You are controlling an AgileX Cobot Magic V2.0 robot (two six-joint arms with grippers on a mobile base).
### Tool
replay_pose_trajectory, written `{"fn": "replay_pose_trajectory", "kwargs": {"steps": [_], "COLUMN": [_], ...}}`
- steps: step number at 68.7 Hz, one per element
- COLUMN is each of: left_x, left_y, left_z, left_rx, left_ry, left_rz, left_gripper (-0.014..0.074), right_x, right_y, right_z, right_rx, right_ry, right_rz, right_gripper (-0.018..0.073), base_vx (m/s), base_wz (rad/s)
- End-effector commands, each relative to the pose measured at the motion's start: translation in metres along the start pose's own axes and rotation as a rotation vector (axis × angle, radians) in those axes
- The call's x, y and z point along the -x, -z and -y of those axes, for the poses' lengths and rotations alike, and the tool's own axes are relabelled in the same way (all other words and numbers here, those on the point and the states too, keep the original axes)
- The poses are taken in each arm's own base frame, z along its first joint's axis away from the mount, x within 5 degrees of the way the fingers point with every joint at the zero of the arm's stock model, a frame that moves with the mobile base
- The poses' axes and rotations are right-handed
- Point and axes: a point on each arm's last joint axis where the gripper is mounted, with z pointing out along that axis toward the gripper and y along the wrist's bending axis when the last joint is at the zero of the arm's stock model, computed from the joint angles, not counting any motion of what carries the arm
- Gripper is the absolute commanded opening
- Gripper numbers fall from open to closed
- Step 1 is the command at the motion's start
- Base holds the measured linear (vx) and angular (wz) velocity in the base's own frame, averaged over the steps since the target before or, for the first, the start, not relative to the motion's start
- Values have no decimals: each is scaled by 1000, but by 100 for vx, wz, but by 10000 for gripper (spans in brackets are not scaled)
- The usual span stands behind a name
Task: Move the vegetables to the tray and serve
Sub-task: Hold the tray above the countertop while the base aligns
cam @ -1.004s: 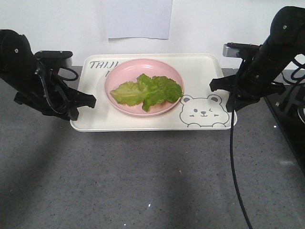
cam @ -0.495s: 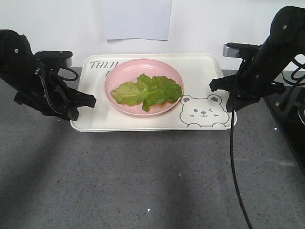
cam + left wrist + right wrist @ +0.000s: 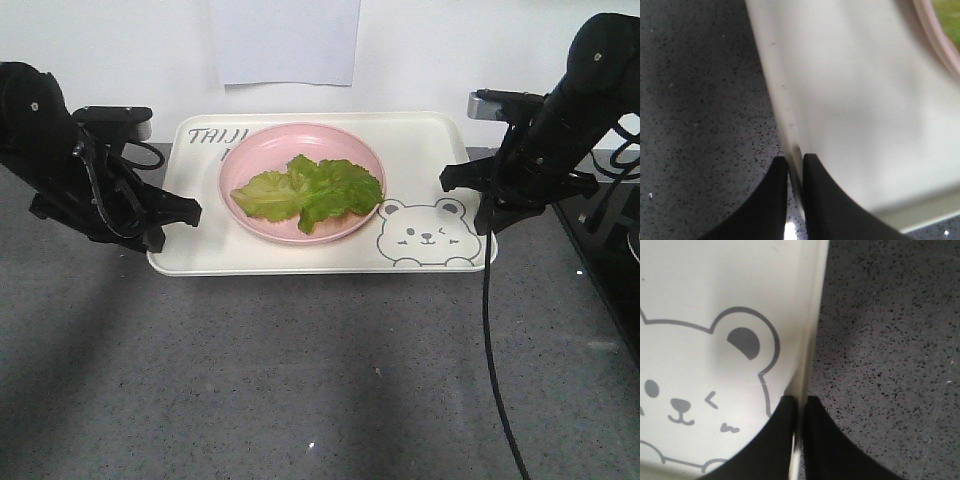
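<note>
The vegetables point(image 3: 310, 190) are green lettuce leaves lying in a round pink plate point(image 3: 250, 150). The plate stands on the cream-white tray point(image 3: 270, 255) with a bear face drawing. My left gripper point(image 3: 188, 212) is at the tray's left rim. In the left wrist view, the left gripper point(image 3: 795, 165) is shut on that thin rim point(image 3: 790, 130), with the plate edge point(image 3: 940, 40) at top right. My right gripper point(image 3: 478, 205) is at the right rim beside the bear. In the right wrist view, the right gripper point(image 3: 801, 402) is shut on the tray edge point(image 3: 810, 340).
The tray is held above a dark speckled countertop point(image 3: 300, 380) against a white wall with a paper sheet point(image 3: 285, 40). A black cable point(image 3: 490, 330) hangs from the right arm. A dark glossy surface point(image 3: 610, 270) borders the counter's right side.
</note>
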Motion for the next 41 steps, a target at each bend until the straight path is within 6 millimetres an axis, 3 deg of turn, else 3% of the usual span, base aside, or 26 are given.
{"fn": "replay_pose_trajectory", "kwargs": {"steps": [1,41], "left_x": [10,10], "left_y": [31,31], "left_z": [23,23], "left_rx": [-140,-140], "left_ry": [8,8], "left_rz": [166,166], "left_gripper": [-6,-6], "right_x": [-5,-5], "right_y": [33,33], "right_z": [-24,-24], "right_rx": [137,137], "right_ry": [22,22], "right_rz": [64,64], "right_gripper": [-4,-4], "base_vx": [0,0], "base_wz": [0,0]}}
